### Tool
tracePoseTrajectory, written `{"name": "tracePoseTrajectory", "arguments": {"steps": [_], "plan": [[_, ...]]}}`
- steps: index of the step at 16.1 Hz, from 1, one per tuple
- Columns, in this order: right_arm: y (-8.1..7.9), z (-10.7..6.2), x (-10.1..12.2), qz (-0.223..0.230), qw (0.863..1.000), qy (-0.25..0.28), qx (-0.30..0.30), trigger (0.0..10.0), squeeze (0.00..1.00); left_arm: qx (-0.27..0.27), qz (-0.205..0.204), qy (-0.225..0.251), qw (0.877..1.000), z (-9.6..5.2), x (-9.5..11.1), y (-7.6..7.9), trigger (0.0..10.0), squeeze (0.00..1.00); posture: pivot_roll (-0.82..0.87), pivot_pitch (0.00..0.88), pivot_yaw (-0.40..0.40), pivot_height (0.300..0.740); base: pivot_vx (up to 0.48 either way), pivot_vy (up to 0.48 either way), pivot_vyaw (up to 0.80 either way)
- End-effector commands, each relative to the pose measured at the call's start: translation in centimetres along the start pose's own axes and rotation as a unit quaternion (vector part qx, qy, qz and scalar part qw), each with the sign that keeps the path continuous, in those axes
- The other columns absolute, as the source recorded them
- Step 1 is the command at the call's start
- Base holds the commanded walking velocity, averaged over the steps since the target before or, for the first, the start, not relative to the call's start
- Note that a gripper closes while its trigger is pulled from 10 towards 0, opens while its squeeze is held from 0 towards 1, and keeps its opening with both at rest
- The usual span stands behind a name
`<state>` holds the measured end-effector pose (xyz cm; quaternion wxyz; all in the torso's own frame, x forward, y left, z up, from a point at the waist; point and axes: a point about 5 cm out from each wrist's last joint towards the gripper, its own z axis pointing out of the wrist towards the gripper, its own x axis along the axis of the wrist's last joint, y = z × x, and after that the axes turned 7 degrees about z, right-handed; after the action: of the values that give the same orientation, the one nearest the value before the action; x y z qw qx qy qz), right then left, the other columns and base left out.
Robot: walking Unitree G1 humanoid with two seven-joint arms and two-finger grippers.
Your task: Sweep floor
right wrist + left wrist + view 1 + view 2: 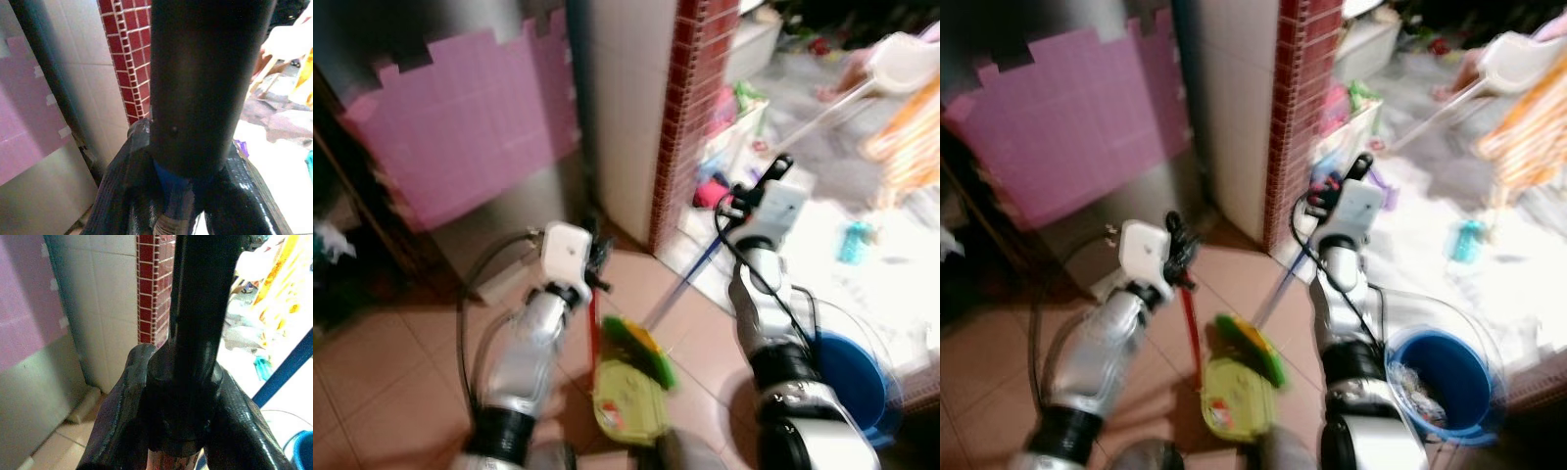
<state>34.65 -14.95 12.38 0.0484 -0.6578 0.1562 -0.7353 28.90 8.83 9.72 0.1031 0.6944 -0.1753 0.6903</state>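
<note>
A tiled floor [372, 382] ran past a red brick pillar [690, 108]. The right gripper [756, 191] pinched the broom [690, 274], its blue handle slanting down-left to green bristles. The left gripper [595, 257] clamped the dustpan [628, 397], its red handle upright, beside the bristles.

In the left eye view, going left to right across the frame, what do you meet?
Pink foam mat → left claw on the red dustpan handle → green dustpan → red brick pillar → right claw on the blue broom handle → blue bucket.
</note>
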Motion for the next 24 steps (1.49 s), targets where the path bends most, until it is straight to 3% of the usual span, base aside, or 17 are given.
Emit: {"name": "tracePoseTrajectory", "arguments": {"steps": [1, 3, 13, 15, 18, 24], "plan": [[-0.2, 0.3, 0.3, -0.013, 1.000, 0.004, 0.005, 10.0, 0.00, -0.005, 0.000, 0.029, 1.000, 0.4, 1.3, -0.1, 10.0, 0.00, -0.08, 0.046, -0.026, 0.740, 0.000, 0.000, 0.00], [-0.2, 0.3, 0.2, -0.015, 1.000, 0.000, 0.007, 10.0, 0.00, 0.000, -0.006, 0.023, 1.000, 0.4, 1.2, -0.2, 10.0, 0.00, -0.08, 0.044, -0.027, 0.740, 0.000, 0.000, 0.00], [-0.6, 0.3, -0.6, 0.001, 1.000, -0.024, 0.014, 10.0, 0.00, 0.000, -0.029, 0.020, 0.999, 0.5, 1.4, -0.6, 10.0, 0.00, -0.07, 0.062, -0.033, 0.740, 0.000, 0.480, 0.00], [0.1, 0.4, -0.4, -0.014, 1.000, -0.023, -0.017, 10.0, 0.00, -0.001, -0.028, 0.019, 0.999, 0.6, 1.6, -1.0, 10.0, 0.00, -0.07, 0.062, -0.033, 0.740, 0.000, 0.480, 0.00], [0.2, 0.3, -0.3, -0.042, 0.999, -0.028, 0.017, 10.0, 0.00, -0.001, -0.023, 0.017, 1.000, 0.6, 1.7, -1.7, 10.0, 0.00, -0.08, 0.061, -0.015, 0.740, 0.000, 0.480, 0.00], [0.7, -0.4, -0.8, -0.022, 0.999, -0.042, 0.008, 10.0, 0.00, -0.011, -0.021, 0.012, 1.000, 0.8, 1.8, -2.3, 10.0, 0.00, -0.08, 0.059, -0.011, 0.740, 0.000, 0.480, -0.08]]}}
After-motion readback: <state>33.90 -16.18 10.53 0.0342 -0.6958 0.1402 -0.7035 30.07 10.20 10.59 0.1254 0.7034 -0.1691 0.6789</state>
